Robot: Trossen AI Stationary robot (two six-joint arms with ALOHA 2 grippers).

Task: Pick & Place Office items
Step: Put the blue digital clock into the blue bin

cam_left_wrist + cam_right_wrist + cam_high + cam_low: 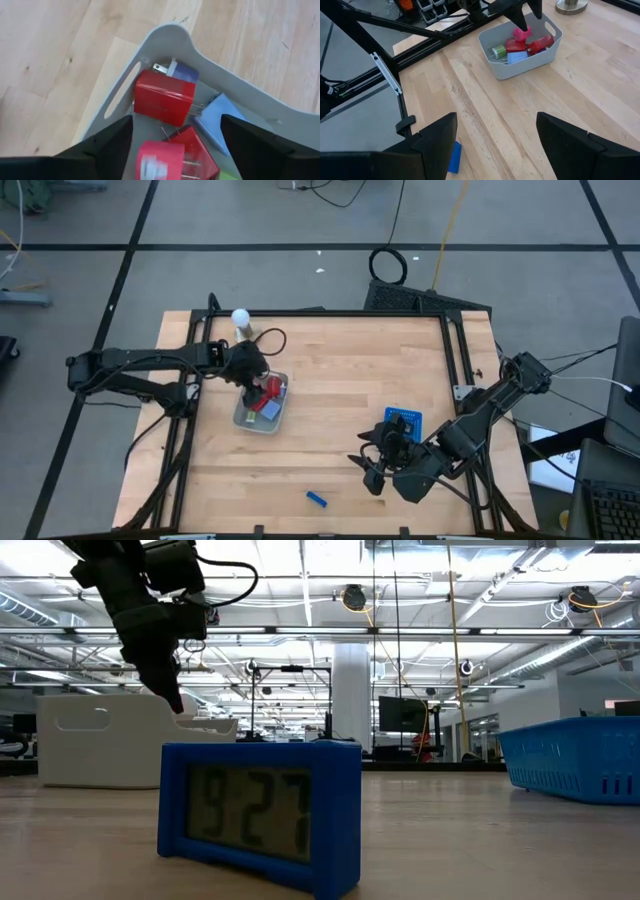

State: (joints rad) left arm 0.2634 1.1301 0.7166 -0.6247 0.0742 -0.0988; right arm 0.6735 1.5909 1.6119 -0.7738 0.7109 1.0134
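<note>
Left gripper (262,385) above grey tray (245,419), fingers spread, nothing gripped.

Tray well inside the table's left half, bare wood all around. Red plug blocks (164,97), a blue piece (215,120) and a green one (498,51) piled in the tray under the fingers. Right gripper (375,465) open, empty, near front edge; blue block (316,499) lying close beside it.

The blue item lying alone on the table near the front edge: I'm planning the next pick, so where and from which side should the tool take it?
Grip the blue item across its narrow width at mid-length, coming straight down. It stands upright with bare wood all around, and the right tool, open, is nearest.
</note>
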